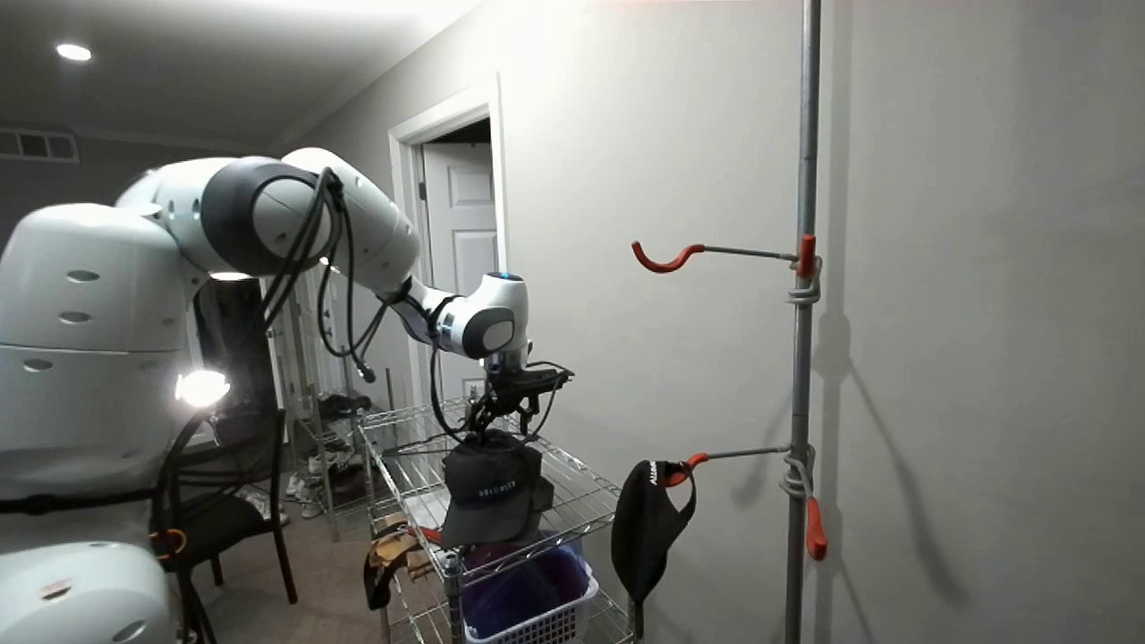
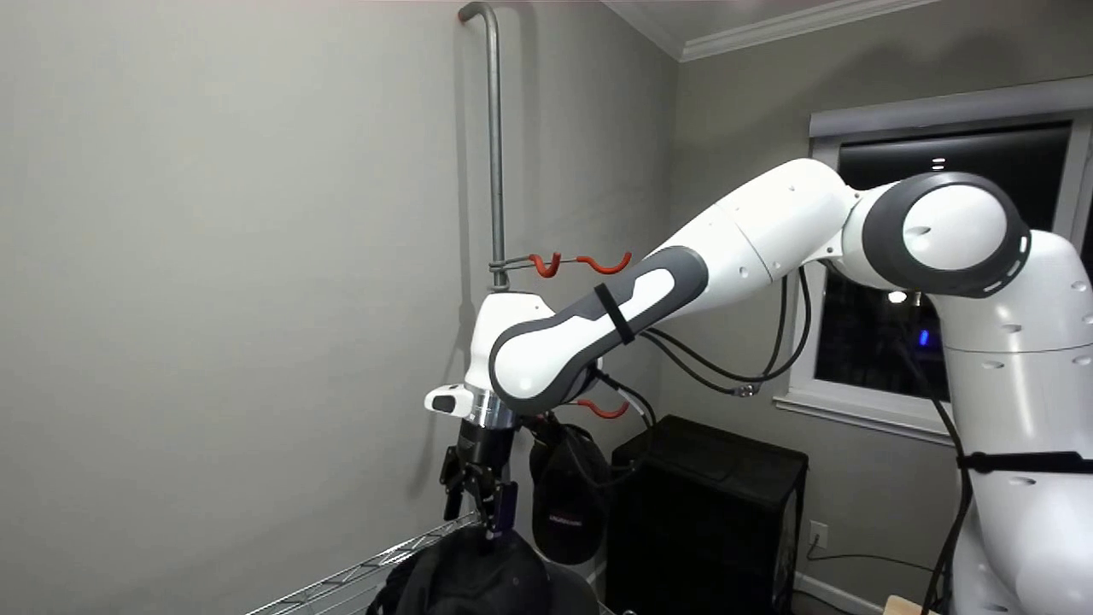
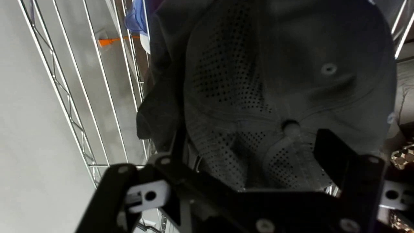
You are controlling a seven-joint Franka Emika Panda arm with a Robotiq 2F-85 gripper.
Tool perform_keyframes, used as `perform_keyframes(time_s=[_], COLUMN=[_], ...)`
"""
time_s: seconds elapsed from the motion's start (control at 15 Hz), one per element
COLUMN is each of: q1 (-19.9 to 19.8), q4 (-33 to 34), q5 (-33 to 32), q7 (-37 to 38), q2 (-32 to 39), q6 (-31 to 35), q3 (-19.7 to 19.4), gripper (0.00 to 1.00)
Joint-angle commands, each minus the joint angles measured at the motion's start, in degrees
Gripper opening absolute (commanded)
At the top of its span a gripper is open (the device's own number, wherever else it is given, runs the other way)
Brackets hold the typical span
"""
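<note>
One cap [image 1: 490, 483], upright, brim [image 1: 487, 521] sloping down; pincer [image 2: 475, 523] above

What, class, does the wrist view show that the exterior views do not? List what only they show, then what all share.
Only the wrist view: small holes in the black cap and an eyelet on it.

Only the exterior views: the white arm, the grey pole, its red-tipped hooks and a second cap hanging from one.

All share: the open gripper over the black cap, and the wire shelf.

End effector [image 3: 251, 138], fingers [image 3: 333, 153] apart, over a dark perforated cap [image 3: 284, 87] on wire shelving [image 3: 69, 97].
</note>
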Motion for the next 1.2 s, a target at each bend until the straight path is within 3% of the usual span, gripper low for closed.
perform_keyframes(time_s=[0.0,0.07,0.13,0.87,1.13], q1=[-1.5,-1.6,-1.7,-2.6,-3.0], q4=[2.3,2.6,2.9,4.1,4.1], q5=[0.4,0.1,0.0,-0.5,-0.4], q7=[-2.6,-2.9,-3.0,-2.9,-2.5], q2=[2.8,3.4,4.0,5.6,4.7], q6=[1.9,2.0,2.0,1.7,1.5], q3=[1.5,1.6,1.7,2.1,2.0], gripper=[1.0,0.75,0.74,0.02,0.0])
